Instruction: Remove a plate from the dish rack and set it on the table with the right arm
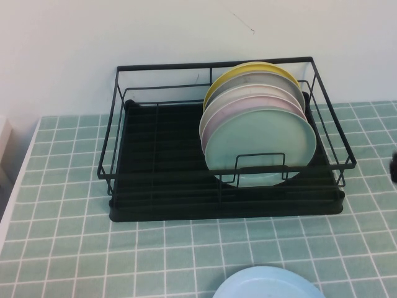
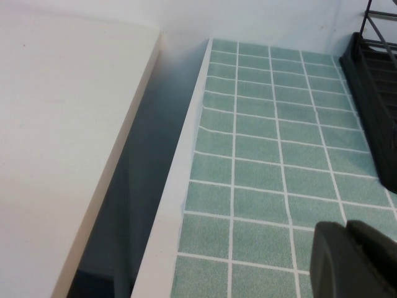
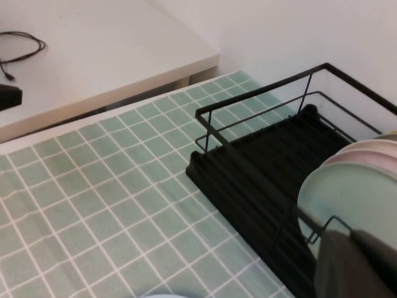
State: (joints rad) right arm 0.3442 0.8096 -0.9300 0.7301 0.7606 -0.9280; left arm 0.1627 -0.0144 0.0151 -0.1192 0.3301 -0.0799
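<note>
The pale sky-blue plate lies flat on the green tiled table at the front edge, in front of the black wire dish rack; no gripper touches it. A sliver of it shows in the right wrist view. My right gripper is shut and empty, hovering near the rack's front corner by the mint-green plate. A dark bit of the right arm shows at the right edge. My left gripper is shut and empty above the table's left part.
Several plates stand in the rack's right half: a mint-green one in front, a pink one behind it, a yellow one at the back. A white desk stands beyond the table's left edge, across a gap.
</note>
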